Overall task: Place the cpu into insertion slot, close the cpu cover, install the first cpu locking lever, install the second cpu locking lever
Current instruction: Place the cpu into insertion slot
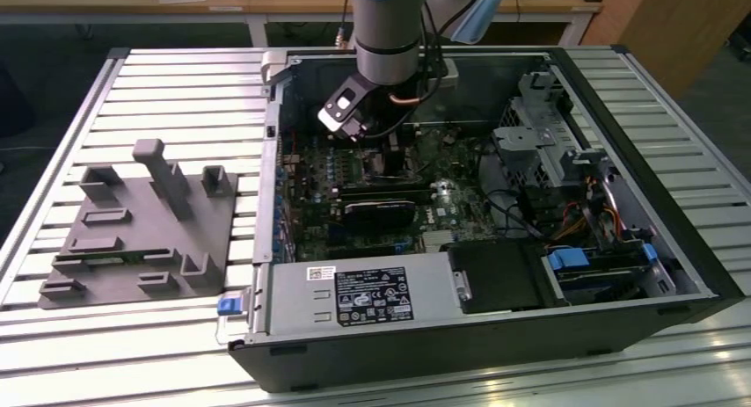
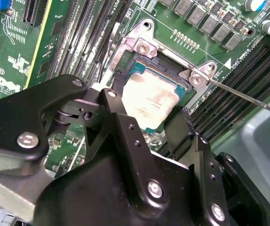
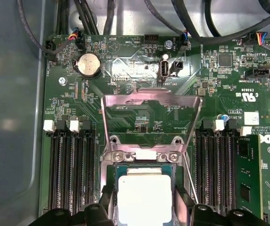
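Slatted metal surface [image 1: 176, 82] carrying an open computer case [image 1: 411, 359], with the arm [image 1: 388, 29] reaching down into it.

The cpu [image 2: 149, 96], silver top upward, lies within the insertion slot [image 2: 142, 61]. Whether it is fully seated cannot be told. The tool [image 2: 145, 110] straddles the chip, open, with its fingers on either side and not gripping it, as both wrist views show.

The cpu cover [image 3: 120, 99] stands raised on its hinge just beyond the slot, with the board visible through its window. A thin locking lever [image 2: 248, 96] runs out from the slot's corner, close beside one finger. Long black memory slots [image 3: 69, 169] flank the slot on both sides. A grey fixture [image 1: 141, 231] rests on the surface, close beside the case.

Likely hazards, judged from this arrangement:
- A chip lying slightly tilted or off-square could bear on the slot's contacts and bend them.
- Fingers withdrawing unevenly might drag the chip sideways out of register.
- The finger nearest the lever could catch the rod as it withdraws.
- The upright cover, unsupported, might drop onto the tool if jolted.
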### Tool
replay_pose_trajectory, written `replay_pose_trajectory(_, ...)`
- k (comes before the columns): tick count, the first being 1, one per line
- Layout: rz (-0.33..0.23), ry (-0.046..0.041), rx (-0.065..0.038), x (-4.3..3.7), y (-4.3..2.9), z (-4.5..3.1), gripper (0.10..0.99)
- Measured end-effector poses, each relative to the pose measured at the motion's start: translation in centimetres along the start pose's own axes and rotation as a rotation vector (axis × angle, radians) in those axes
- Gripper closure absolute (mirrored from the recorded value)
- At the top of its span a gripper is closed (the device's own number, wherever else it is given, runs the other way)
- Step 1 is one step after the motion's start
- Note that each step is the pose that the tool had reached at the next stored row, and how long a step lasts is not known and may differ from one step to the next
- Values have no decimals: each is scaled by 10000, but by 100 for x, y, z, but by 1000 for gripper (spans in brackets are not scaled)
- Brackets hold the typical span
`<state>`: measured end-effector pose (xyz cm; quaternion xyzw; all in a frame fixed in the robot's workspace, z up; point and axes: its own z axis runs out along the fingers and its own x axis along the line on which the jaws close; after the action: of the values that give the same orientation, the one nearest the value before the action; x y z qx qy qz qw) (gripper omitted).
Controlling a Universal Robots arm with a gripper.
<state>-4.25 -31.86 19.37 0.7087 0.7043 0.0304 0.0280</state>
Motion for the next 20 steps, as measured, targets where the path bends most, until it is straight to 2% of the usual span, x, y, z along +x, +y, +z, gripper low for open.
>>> replay_pose_trajectory(8,0,1,0,0,1,-15,471)
replay_pose_trajectory(10,0,0,0,0,1,-16,486)
replay_pose_trajectory(11,0,0,0,0,1,-17,553)
replay_pose_trajectory(20,0,1,0,0,2,-19,553)
